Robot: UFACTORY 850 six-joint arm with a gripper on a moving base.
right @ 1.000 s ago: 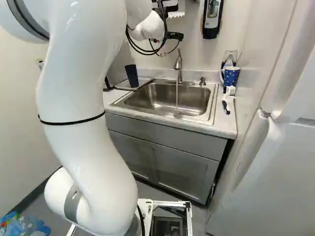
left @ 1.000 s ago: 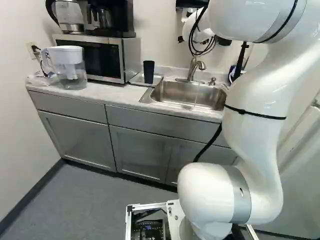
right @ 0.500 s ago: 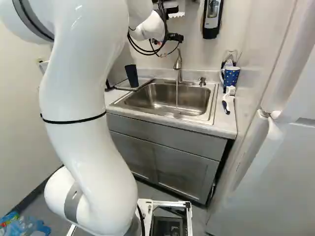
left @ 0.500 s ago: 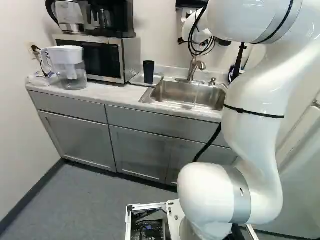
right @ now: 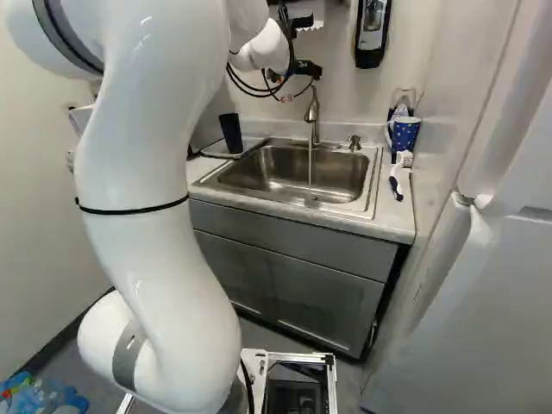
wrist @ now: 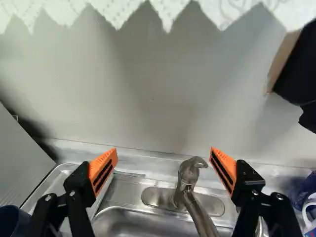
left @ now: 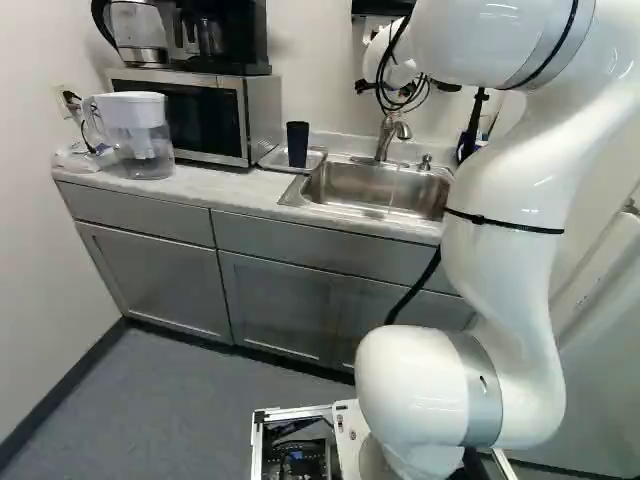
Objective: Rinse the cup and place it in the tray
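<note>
My gripper [left: 405, 88] is up by the wall above the faucet, mostly hidden behind its own wrist. In the wrist view the gripper [wrist: 164, 155] stands open, its orange pads wide apart with nothing held. A dark cup [left: 297, 144] stands upright on the metal tray [left: 270, 160] left of the sink [right: 289, 172]. The wrist view shows the cup [wrist: 14, 219] beside the left finger, away from the gap. A thin stream of water [right: 310, 164] runs from the faucet [wrist: 192, 182], whose spout lies between and below the fingers.
Right of the sink are a blue patterned mug [right: 404, 134] and a white-and-dark brush [right: 397, 183]. A microwave [left: 190, 115] and water pitcher [left: 140, 135] stand left of the tray. A soap dispenser [right: 372, 30] hangs on the wall; a white appliance [right: 483, 302] stands at the right.
The arm's upper links have shifted slightly, leftward in the left base view and rightward in the right one. The base, cup and tray have stayed put.
</note>
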